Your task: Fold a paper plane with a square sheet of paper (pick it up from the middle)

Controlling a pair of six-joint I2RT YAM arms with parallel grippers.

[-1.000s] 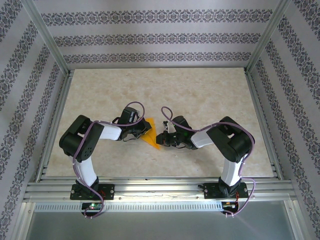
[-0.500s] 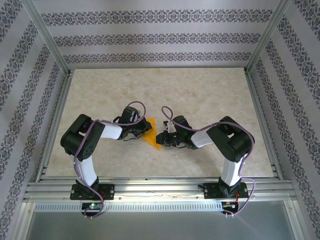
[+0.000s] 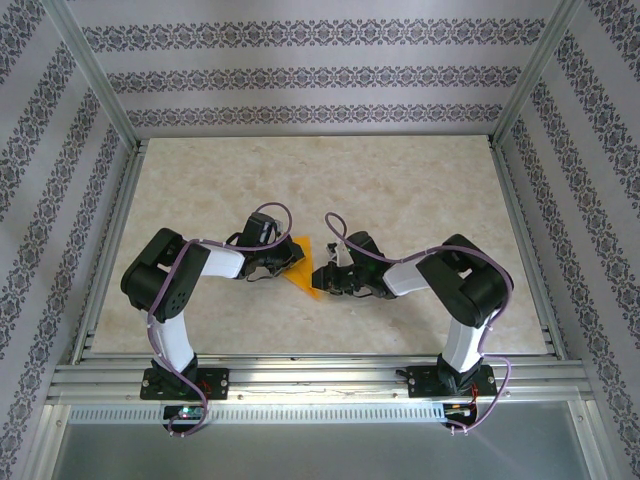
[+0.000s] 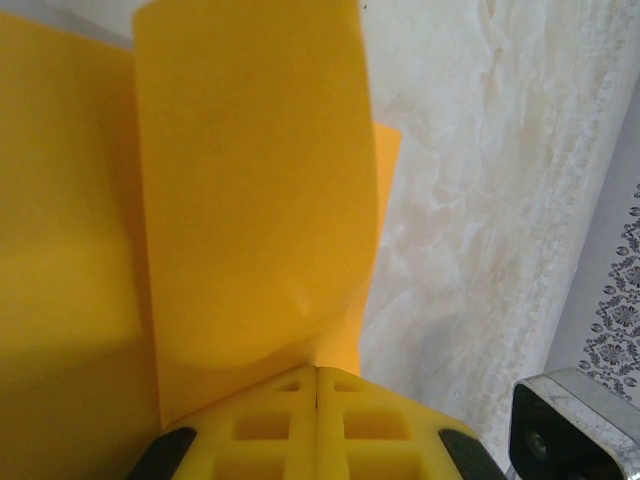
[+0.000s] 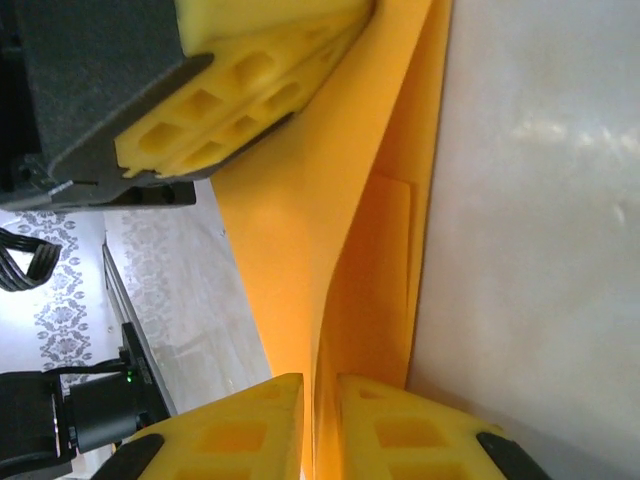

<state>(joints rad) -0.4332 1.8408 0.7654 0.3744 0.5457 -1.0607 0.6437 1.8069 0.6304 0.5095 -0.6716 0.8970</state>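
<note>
Centrally, folded sheet of paper [image 3: 302, 274] between left tool [image 4: 316, 375] and right tool [image 5: 320, 390].

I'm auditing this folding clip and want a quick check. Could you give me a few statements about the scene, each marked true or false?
1. The paper is on the table. True.
2. The left gripper is wide open. False: it is shut on the paper.
3. The paper lies flat and unfolded. False: in the left wrist view, a flap curls up off the layer beneath.
4. The paper runs into the narrow gap of the right gripper. True.
</note>
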